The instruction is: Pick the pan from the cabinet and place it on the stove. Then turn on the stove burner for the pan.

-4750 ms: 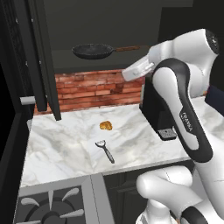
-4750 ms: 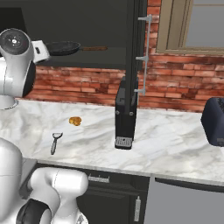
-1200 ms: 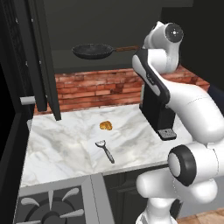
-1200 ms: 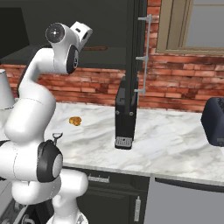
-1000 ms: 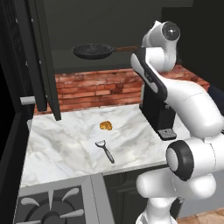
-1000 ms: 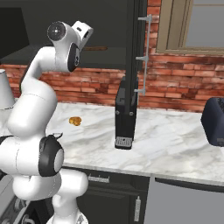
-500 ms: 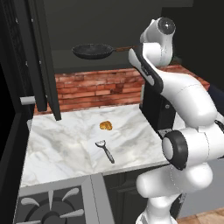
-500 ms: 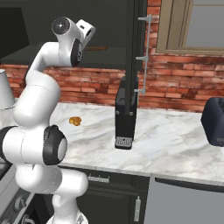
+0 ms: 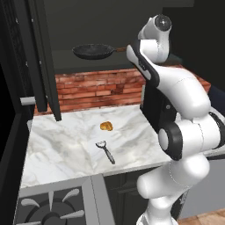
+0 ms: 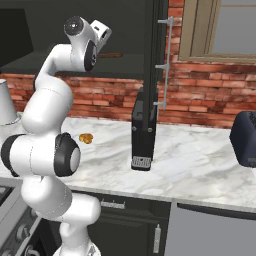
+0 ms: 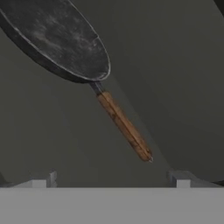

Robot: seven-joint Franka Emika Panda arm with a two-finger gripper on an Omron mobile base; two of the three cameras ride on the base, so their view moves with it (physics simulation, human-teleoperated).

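Note:
The pan (image 9: 93, 51) sits on the shelf inside the open cabinet (image 9: 110, 66), its brown handle (image 9: 121, 49) pointing right toward my raised hand. In the hand view the pan (image 11: 57, 37) lies at the upper left and its handle (image 11: 124, 124) runs down toward my gripper (image 11: 111, 181). The gripper is open, short of the handle's end, with nothing between its fingertips (image 11: 43, 180). From the right, my hand (image 10: 101, 34) is level with the shelf, beside the handle (image 10: 111, 55). The stove (image 9: 48, 206) is at the lower left, below the counter's edge.
A cabinet door (image 9: 41, 57) stands open on the left; another door (image 10: 150, 75) with a silver bar handle hangs open to my right. A peeler (image 9: 106, 151) and a small orange bit of food (image 9: 106, 126) lie on the marble counter. A dark appliance (image 10: 245, 140) stands far right.
My hand has risen and swung up to the cabinet shelf, closing in on the pan's handle. The jaws stay open. The pan has not moved.

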